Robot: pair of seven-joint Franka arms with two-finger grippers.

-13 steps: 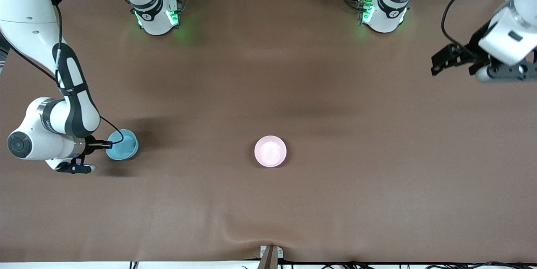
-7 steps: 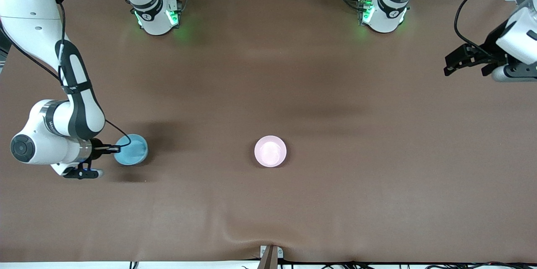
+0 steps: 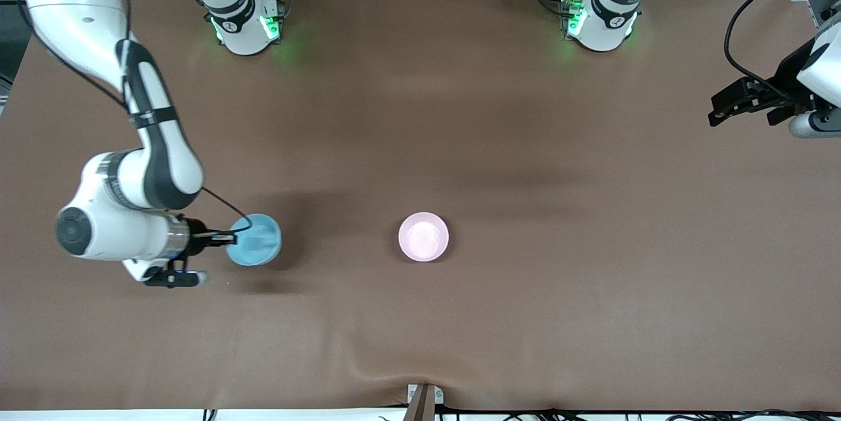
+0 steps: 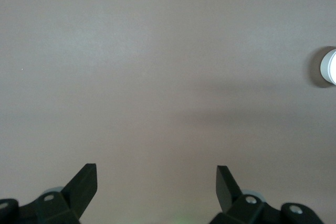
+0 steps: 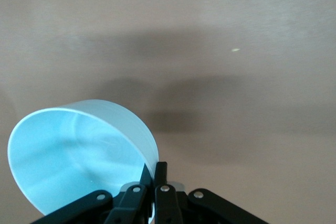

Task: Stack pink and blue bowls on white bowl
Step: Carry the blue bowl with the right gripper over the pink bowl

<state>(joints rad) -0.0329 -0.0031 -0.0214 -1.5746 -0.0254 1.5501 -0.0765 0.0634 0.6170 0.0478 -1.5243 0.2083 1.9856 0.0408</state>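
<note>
My right gripper is shut on the rim of the light blue bowl and holds it tilted above the table, toward the right arm's end. In the right wrist view the fingers pinch the blue bowl's wall. The pale pink bowl stands upright at the table's middle. No separate white bowl shows in the front view. A small pale round thing sits at the edge of the left wrist view; I cannot tell which bowl it is. My left gripper is open and empty over the left arm's end of the table.
The brown table mat is bare around the pink bowl. A small bracket sits at the table's edge nearest the front camera. The two arm bases stand at the farthest edge.
My right gripper has carried the blue bowl along the table toward the pink bowl. My left gripper has drawn back toward its end of the table. The pink bowl has not moved.
</note>
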